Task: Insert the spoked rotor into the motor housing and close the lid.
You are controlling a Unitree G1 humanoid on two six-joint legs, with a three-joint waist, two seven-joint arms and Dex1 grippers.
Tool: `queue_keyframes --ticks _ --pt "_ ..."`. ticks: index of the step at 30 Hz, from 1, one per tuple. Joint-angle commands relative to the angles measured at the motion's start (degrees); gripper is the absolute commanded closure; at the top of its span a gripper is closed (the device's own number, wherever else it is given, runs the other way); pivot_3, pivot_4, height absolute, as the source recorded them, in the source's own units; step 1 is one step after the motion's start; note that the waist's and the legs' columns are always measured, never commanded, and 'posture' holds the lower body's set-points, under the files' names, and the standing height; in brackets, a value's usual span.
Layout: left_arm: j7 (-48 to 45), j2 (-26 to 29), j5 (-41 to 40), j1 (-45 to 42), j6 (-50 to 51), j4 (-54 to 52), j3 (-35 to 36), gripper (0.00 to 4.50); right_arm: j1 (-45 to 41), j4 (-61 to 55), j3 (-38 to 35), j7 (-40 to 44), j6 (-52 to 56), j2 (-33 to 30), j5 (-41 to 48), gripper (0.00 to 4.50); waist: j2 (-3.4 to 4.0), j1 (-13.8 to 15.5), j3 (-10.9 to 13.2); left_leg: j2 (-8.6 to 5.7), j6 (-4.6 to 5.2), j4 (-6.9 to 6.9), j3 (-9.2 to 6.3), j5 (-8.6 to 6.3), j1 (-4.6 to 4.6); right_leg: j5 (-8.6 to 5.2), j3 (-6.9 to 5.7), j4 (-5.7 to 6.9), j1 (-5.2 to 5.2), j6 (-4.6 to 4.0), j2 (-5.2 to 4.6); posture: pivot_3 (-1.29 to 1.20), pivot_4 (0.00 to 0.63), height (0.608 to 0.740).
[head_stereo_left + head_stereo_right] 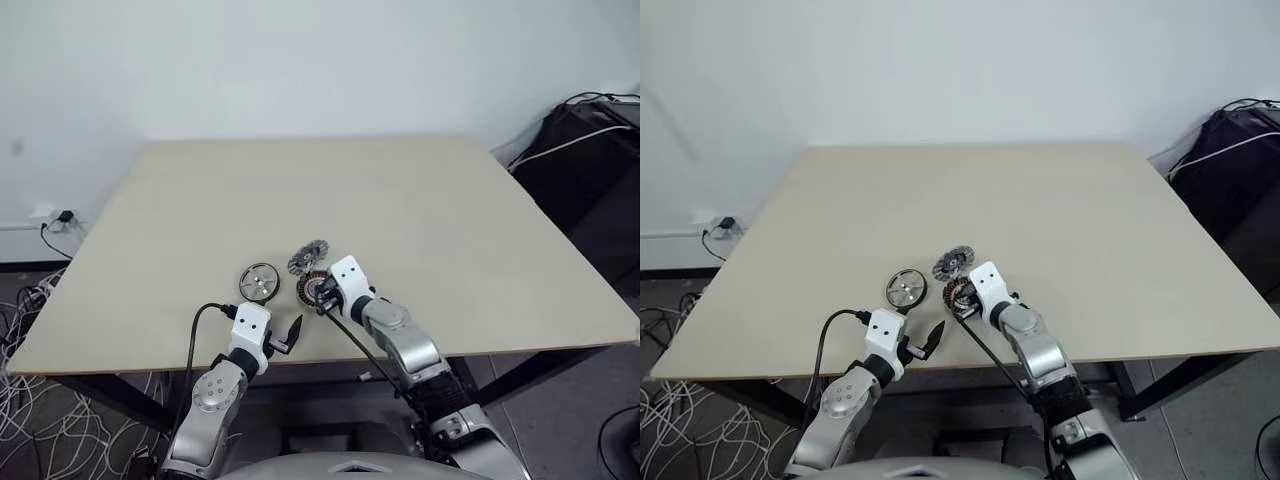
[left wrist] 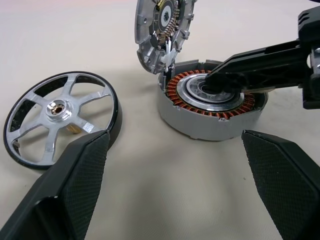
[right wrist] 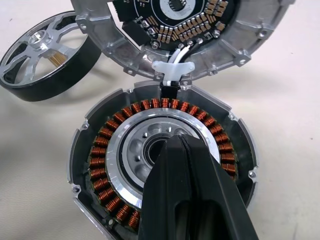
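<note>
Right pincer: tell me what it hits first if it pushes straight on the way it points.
The right pincer, shut, points into the grey centre of the motor housing. It would likely meet that hub first; whether it already touches is unclear.

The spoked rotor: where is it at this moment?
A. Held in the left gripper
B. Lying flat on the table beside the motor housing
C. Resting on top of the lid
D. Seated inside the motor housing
B. The spoked rotor lies flat on the table next to the motor housing, whose copper winding ring is still exposed; the left gripper stands open and empty.
</note>
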Motion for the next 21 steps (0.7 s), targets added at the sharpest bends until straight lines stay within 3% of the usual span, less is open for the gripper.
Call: queue_keyframes --ticks 1,4,12,21 --pt "0.08 -0.46 -0.67 -0.89 -0.44 -1.56 0.13 0.0 -0.28 -5.17 -2.02 0.32 -1.34 0.39 1.8 4.48 0.02 -0.01 0.03 0.0 0.0 0.0 0.0 0.0 -0.02 0.0 0.01 -0.01 -0.02 0.0 0.0 0.0 0.0 0.74" --pt "1.74 -3.08 -4.24 -0.9 -0.79 -2.76 2.94 0.0 1.97 -12.33 -2.42 2.45 -1.7 -0.13 4.22 4.48 0.0 0.02 0.05 0.0 0.01 -0.02 0.0 0.0 -0.06 -0.01 0.01 -0.03 -0.05 -0.01 0.01 0.0 0.0 0.74" --pt "-0.41 -9.98 -26.65 2.79 6.45 -9.13 12.67 0.0 9.74 -25.84 -3.16 4.51 2.26 -4.28 7.3 4.48 -0.25 0.11 0.21 0.0 0.03 0.0 -0.04 -0.02 -0.08 -0.02 -0.04 -0.07 -0.02 0.01 -0.05 0.0 0.0 0.74" --pt "6.05 -12.69 -32.8 3.13 12.99 -6.2 17.28 0.0 13.33 -28.55 -3.05 3.38 3.98 -4.82 7.72 4.48 -0.68 0.15 0.53 0.03 0.05 0.12 -0.04 0.0 -0.08 -0.03 -0.25 -0.07 0.04 0.06 0.12 0.0 0.0 0.74"
